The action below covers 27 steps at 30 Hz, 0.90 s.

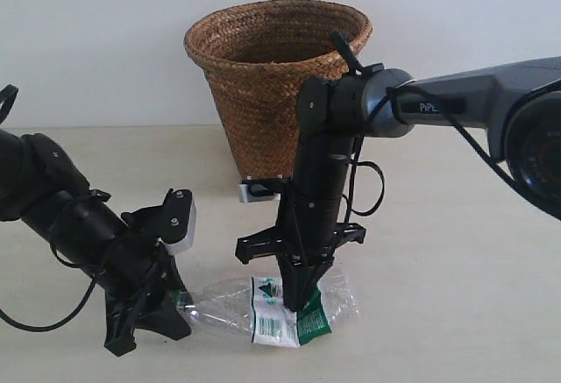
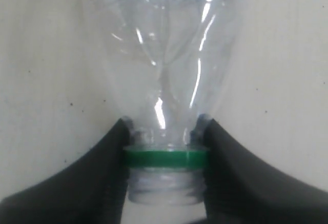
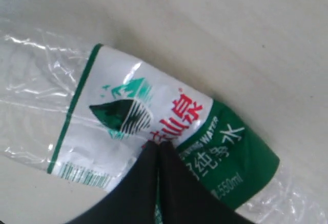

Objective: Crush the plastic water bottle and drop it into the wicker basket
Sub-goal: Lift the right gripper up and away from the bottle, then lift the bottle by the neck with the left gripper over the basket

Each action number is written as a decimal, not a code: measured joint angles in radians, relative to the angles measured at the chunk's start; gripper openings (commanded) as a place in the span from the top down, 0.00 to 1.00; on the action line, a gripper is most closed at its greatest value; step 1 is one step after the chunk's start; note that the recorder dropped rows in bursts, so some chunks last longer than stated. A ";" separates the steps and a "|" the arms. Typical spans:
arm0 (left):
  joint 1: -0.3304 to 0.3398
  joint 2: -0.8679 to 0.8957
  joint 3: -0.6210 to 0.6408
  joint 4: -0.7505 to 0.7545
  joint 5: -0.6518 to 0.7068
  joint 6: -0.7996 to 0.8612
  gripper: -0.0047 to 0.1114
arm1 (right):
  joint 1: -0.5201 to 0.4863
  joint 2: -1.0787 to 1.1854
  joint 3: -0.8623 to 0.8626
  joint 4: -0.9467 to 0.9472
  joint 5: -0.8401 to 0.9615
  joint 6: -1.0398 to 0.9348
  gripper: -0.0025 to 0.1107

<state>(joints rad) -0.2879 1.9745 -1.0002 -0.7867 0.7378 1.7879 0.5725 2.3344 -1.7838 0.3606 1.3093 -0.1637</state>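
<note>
The plastic water bottle (image 1: 263, 308) lies on its side on the table, flattened and creased, its green-and-white label (image 3: 128, 111) facing up. My left gripper (image 1: 173, 307) is shut on the bottle's neck. In the left wrist view its black fingers (image 2: 110, 152) clamp both sides of the neck at the green ring (image 2: 165, 158), with my left gripper (image 2: 165, 131) centred there. My right gripper (image 1: 296, 302) points down at a tilt, its fingers pressed together, their tips on the label by the red characters (image 3: 177, 114); my right gripper (image 3: 156, 149) holds nothing. The wicker basket (image 1: 276, 76) stands upright behind the bottle.
The beige table (image 1: 456, 295) runs back to a pale wall (image 1: 88, 32). The right arm (image 1: 473, 98) reaches in from the right, in front of the basket, with a loose cable (image 1: 372, 190) hanging off it. The left arm (image 1: 53, 208) lies low at the left.
</note>
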 measured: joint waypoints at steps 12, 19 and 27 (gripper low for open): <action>0.003 0.002 0.000 0.000 -0.018 -0.012 0.92 | 0.006 -0.168 -0.006 -0.020 -0.086 -0.049 0.98; 0.003 0.002 0.000 0.000 -0.018 -0.012 0.92 | -0.015 -0.351 0.116 -0.084 -0.093 -0.071 0.98; 0.003 -0.006 0.000 0.000 0.008 -0.010 0.92 | -0.187 -0.552 0.385 -0.126 -0.093 -0.155 0.98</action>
<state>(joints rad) -0.2844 1.9684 -1.0002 -0.7868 0.7456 1.7775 0.3853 1.7829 -1.3985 0.2347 1.2167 -0.3184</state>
